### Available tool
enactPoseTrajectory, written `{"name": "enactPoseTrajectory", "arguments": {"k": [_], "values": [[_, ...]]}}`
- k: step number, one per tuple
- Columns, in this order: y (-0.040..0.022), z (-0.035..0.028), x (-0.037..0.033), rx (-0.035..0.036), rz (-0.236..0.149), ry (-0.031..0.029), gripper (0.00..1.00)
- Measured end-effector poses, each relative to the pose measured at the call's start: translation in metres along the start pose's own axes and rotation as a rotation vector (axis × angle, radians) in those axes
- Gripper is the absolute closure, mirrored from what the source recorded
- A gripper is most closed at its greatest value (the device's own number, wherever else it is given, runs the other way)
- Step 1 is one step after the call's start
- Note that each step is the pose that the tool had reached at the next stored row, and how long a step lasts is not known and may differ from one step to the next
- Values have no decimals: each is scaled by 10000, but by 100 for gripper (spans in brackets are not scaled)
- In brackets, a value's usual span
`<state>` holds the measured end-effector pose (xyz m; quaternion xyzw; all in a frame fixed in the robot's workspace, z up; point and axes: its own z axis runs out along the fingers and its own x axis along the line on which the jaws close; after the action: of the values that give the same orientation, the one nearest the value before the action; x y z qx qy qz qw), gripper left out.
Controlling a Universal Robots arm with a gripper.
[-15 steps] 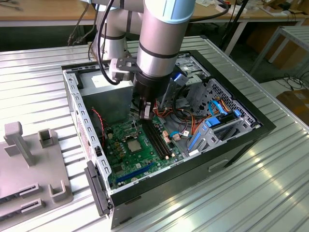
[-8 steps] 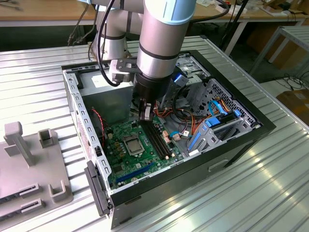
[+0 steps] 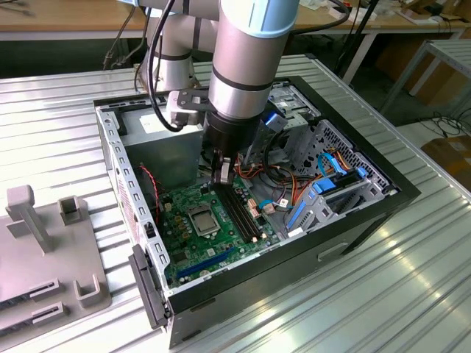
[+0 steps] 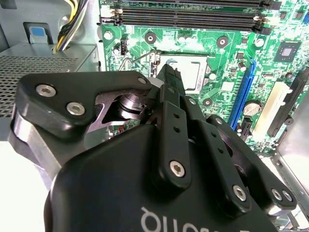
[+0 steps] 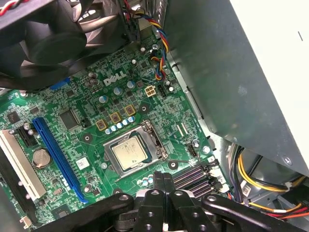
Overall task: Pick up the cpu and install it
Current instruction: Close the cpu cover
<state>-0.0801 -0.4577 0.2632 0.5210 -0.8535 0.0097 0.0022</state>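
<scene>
The cpu (image 5: 130, 153), a small silvery square chip, lies flat inside the metal-framed socket (image 5: 155, 141) on the green motherboard (image 5: 87, 104). It also shows in the exterior view, cpu (image 3: 201, 218), and, partly behind the fingers, in the second wrist view, cpu (image 4: 190, 72). My gripper (image 3: 223, 176) hangs inside the open computer case, above the board between the socket and the black memory slots (image 3: 243, 213). Its two dark fingers (image 5: 158, 182) are pressed together, shut, with nothing between them. The gripper (image 4: 169, 72) is apart from the chip.
The black case wall (image 3: 353, 220) surrounds the board. A grey metal drive cage (image 5: 231, 72), bundled coloured cables (image 3: 294, 187) and a blue drive bracket (image 3: 316, 198) crowd the exterior view's right. A black fan (image 5: 53, 38) overhangs the board. Grey fixtures (image 3: 44, 243) stand on the ribbed table.
</scene>
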Motion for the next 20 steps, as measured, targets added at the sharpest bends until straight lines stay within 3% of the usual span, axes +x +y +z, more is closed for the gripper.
{"name": "enactPoseTrajectory", "arguments": {"k": [6,8,11,15,20], "values": [[0,0,1,-1,0,-1,89],[0,0,2,-22,-1,-42,89],[7,2,11,-24,-1,-46,89],[83,13,52,-24,-3,-45,89],[130,32,80,5,-78,62,89]]}}
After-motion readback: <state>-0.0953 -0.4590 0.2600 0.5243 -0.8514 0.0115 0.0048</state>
